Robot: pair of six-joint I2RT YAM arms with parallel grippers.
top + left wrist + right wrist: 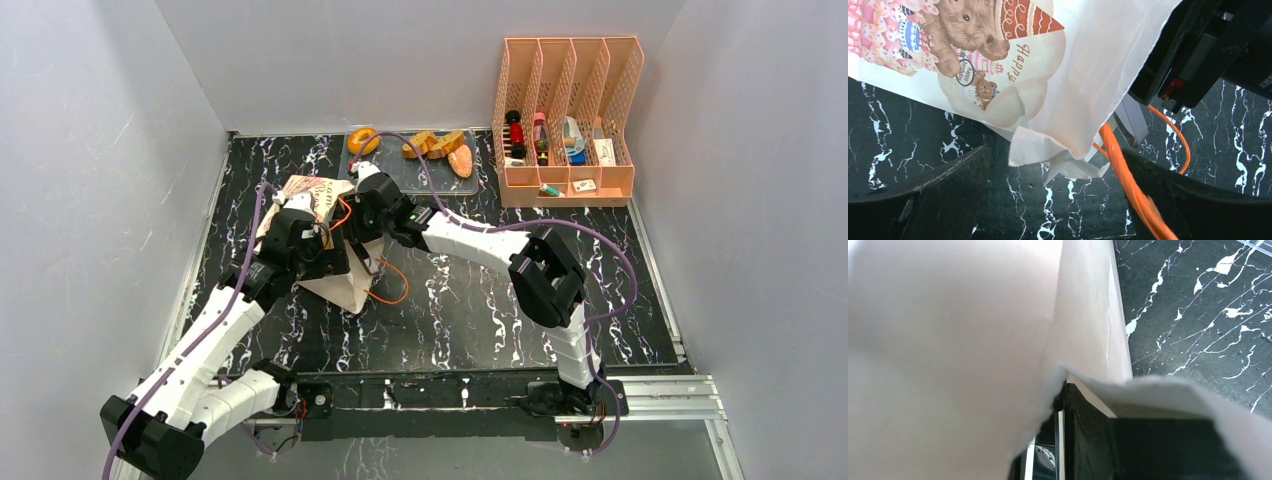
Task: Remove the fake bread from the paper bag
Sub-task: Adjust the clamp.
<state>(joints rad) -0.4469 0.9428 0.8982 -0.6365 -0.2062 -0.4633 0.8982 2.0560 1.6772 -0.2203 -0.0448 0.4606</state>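
The cream paper bag (325, 235) with a bear picture (963, 50) is held up off the black marble table (480, 300), and what is inside it is hidden. My right gripper (358, 228) is shut on the bag's paper wall (948, 340), with the pinch showing in the right wrist view (1064, 390). My left gripper (335, 262) is open, and a crumpled bag corner (1058, 160) hangs just above its gap (1058, 200), untouched. An orange cord handle (1128, 185) runs across its right finger. Fake bread lies on the clear tray (400, 175): a doughnut (362, 140), brown slices (432, 145) and an oval bun (460, 160).
A peach file organiser (565, 115) holding small items stands at the back right. Another orange handle loop (395, 285) lies on the table beside the bag. White walls enclose the table on three sides.
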